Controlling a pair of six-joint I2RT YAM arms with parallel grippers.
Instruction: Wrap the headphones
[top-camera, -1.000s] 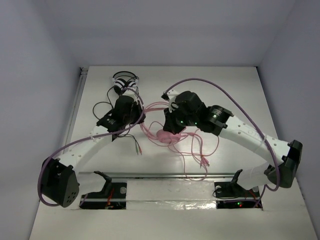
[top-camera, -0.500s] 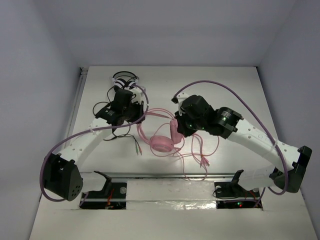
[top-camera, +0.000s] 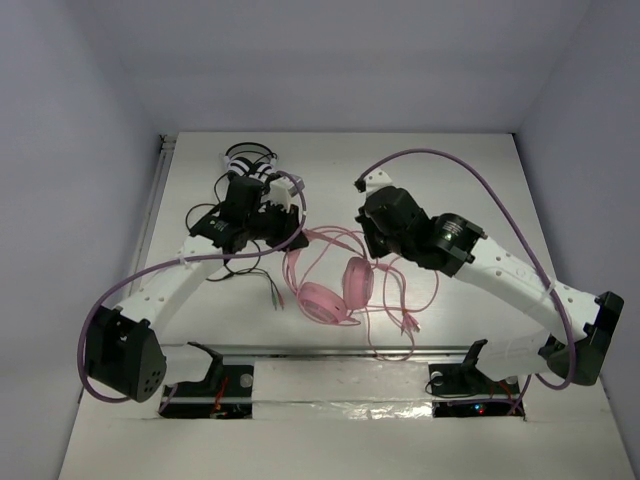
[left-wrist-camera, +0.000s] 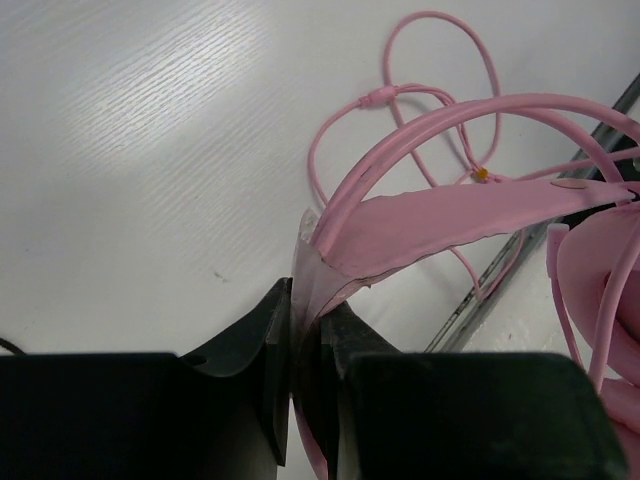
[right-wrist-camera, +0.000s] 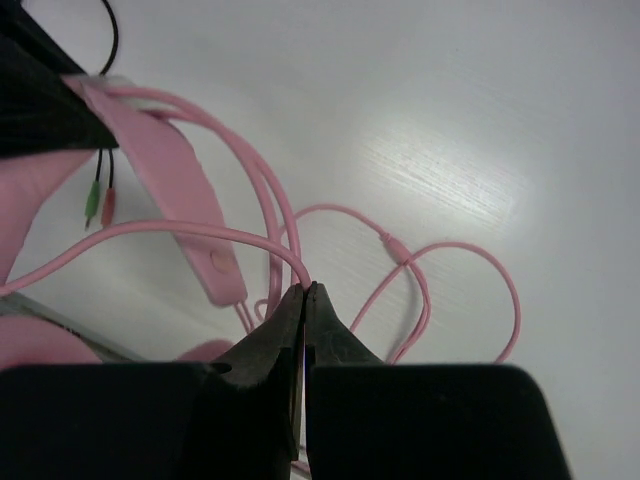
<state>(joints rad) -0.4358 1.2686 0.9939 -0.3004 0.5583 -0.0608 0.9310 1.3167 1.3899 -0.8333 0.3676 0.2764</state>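
Left pincer (left-wrist-camera: 307, 300) is clenched on the padded headband (left-wrist-camera: 450, 215) of the pink headphones (top-camera: 335, 290), whose earcups sit mid-tabletop (top-camera: 470, 180), between the two arms. Right pincer (right-wrist-camera: 303, 297) is clamped on the thin cable (right-wrist-camera: 200, 232). The headband looks light and springy, a sound place to hold. The cable looks limp, slick and tangle-prone, so it probably needs gentle tension and a grip near the earcup.
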